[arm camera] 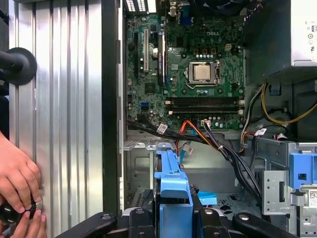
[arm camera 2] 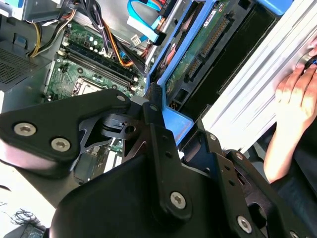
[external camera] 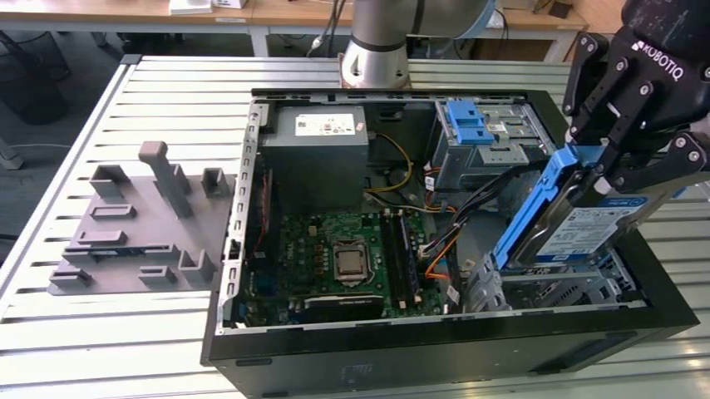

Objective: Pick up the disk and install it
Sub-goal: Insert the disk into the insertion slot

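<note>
Gripper [external camera: 604,179]: clamped on 1 disk [external camera: 577,229], held tilted on edge; open case [external camera: 444,349] and motherboard [external camera: 344,253] lie below it.

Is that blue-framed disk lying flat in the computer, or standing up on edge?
On edge, tilted. The gripper holds the disk by its upper end above the open case.

light: bright, even | glare: slatted table [external camera: 100,332] | shadows: soft inside case [external camera: 621,332] | near tool [arm camera 2: 163,124] blurred
</note>
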### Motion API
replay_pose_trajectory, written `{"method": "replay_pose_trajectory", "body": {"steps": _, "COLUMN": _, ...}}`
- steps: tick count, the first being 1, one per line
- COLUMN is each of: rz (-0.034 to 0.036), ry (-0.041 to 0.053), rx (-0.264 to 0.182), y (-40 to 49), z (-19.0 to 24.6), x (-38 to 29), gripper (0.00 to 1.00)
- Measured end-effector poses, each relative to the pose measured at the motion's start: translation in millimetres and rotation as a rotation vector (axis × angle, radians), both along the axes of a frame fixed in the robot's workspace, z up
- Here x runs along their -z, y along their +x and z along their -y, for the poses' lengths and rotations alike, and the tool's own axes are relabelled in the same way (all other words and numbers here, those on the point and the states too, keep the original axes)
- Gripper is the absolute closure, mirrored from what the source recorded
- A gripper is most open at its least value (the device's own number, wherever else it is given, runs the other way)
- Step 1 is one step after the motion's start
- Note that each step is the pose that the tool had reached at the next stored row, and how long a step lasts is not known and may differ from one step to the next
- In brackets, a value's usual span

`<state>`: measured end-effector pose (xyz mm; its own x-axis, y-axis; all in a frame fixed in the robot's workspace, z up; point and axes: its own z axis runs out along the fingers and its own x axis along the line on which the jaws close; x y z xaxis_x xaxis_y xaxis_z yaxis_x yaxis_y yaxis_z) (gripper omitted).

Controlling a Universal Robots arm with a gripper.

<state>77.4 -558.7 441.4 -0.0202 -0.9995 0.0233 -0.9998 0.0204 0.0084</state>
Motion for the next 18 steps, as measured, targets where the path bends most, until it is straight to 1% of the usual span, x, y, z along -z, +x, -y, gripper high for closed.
{"method": "replay_pose_trajectory", "body": {"steps": 10, "rz": 0.0, "ry": 0.0, "rx": 0.0, "y": 0.0, "z": 0.0, "x": 7.0, "gripper": 0.64}}
{"method": "replay_pose_trajectory", "body": {"steps": 18, "rz": 0.0, "ry": 0.0001, "rx": 0.0, "y": 0.0, "z": 0.0, "x": 14.6, "gripper": 0.64}}
